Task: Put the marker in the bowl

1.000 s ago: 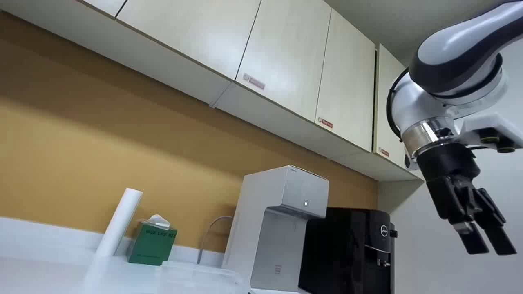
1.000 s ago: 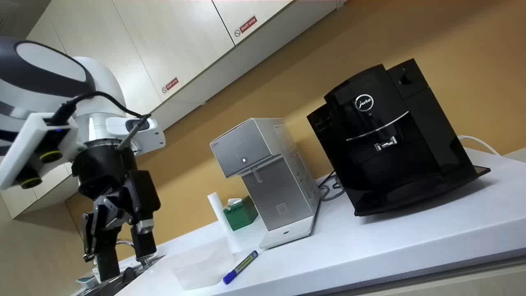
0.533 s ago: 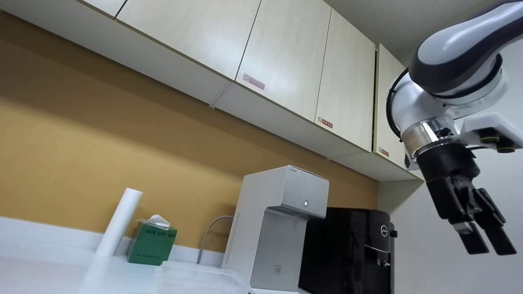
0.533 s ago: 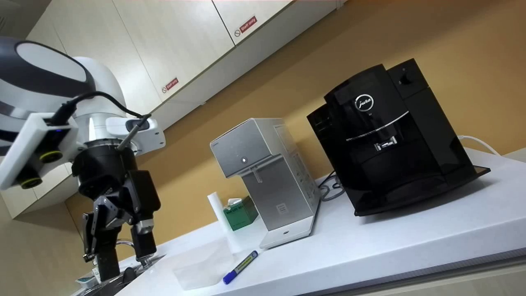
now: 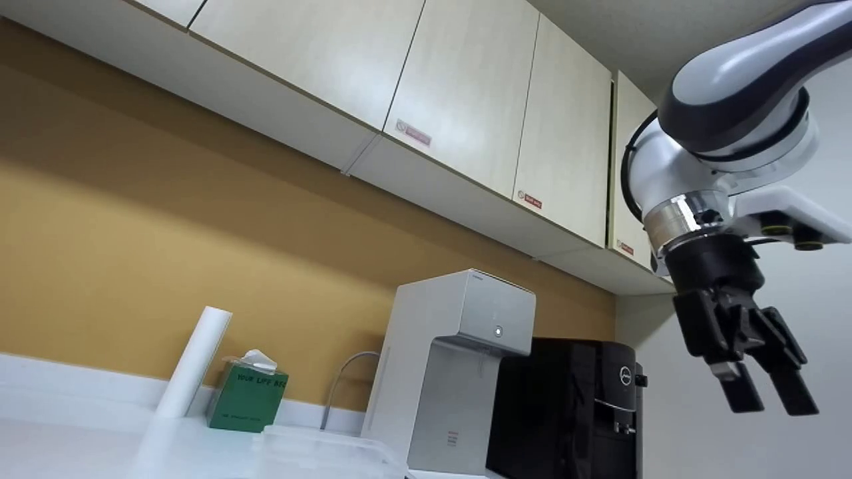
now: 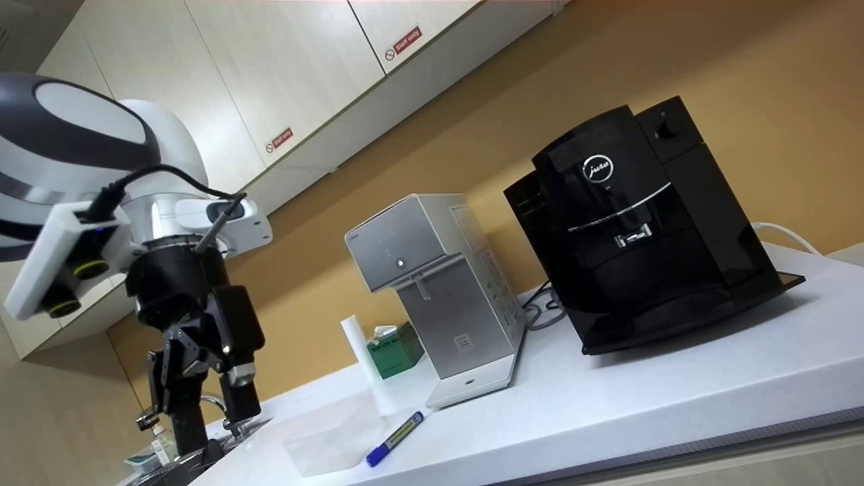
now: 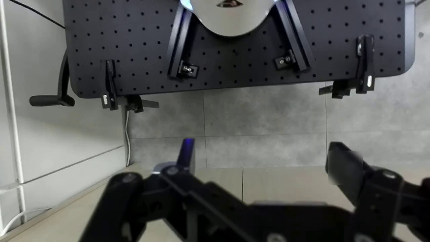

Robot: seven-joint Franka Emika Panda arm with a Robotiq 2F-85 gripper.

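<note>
White countertop holds coffee machine, dispenser, and marker beside a translucent tub; the gripper gapes wide.

In both exterior views, a broad shadow is darkening the upper wall beneath the cabinets. In an exterior view, the counter is washing out to near white. The coffee machine is casting a soft shadow. In the wrist view, the dark gripper is showing blurred, with blue tinting one finger.
</note>
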